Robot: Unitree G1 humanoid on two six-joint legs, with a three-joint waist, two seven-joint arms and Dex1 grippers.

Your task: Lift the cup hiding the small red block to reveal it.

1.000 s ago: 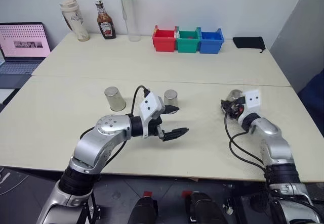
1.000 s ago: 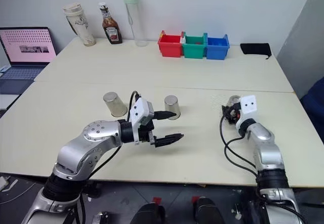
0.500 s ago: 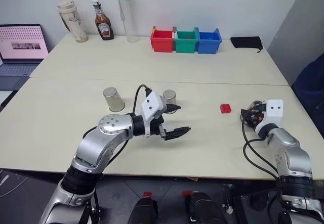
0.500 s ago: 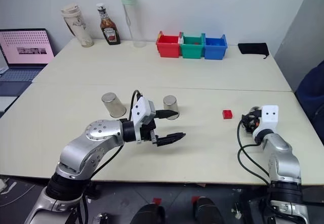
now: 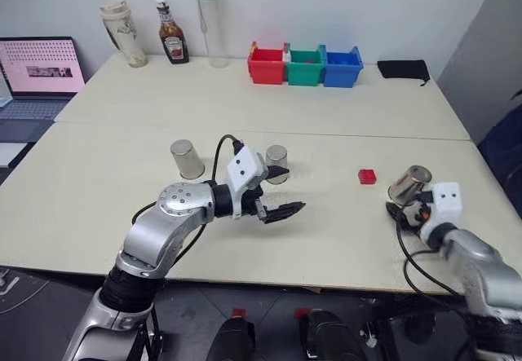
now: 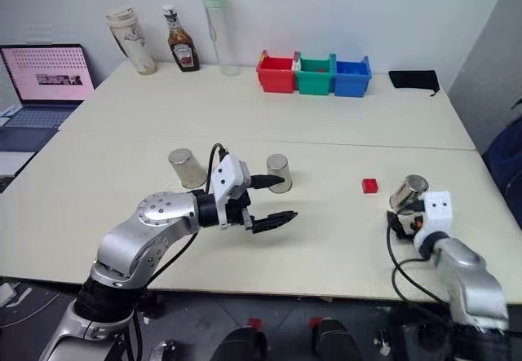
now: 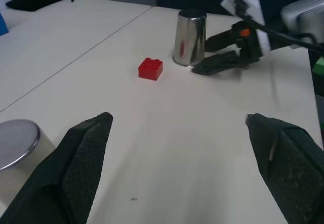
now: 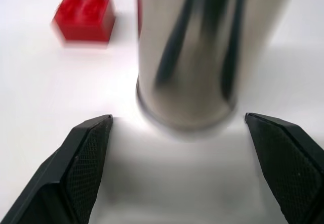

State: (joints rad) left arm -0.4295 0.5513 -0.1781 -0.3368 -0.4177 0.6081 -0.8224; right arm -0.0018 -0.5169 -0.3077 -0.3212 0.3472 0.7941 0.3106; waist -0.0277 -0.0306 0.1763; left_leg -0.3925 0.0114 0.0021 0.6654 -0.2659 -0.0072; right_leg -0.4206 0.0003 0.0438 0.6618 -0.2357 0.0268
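The small red block (image 5: 367, 177) lies uncovered on the table, right of centre. Just to its right stands the cup (image 5: 408, 185), a shiny metal tumbler set upside down on the table. My right gripper (image 8: 178, 119) is open just in front of the cup, its fingers spread wider than the cup and not touching it. In the left wrist view the small red block (image 7: 150, 68), the cup (image 7: 190, 38) and the right gripper's fingers (image 7: 223, 57) show side by side. My left gripper (image 5: 294, 188) hovers open and empty over the table's middle.
Two more metal cups (image 5: 188, 159) (image 5: 277, 164) stand upside down left of centre, one right by the left gripper. Red (image 5: 265, 63), green (image 5: 304, 65) and blue (image 5: 341, 66) bins, bottles (image 5: 171, 31), a laptop (image 5: 41, 72) and a black cloth (image 5: 401, 69) line the far side.
My right gripper carried the cup to the right off the red block, set it down on the table, opened and drew back. The left arm has stayed still.
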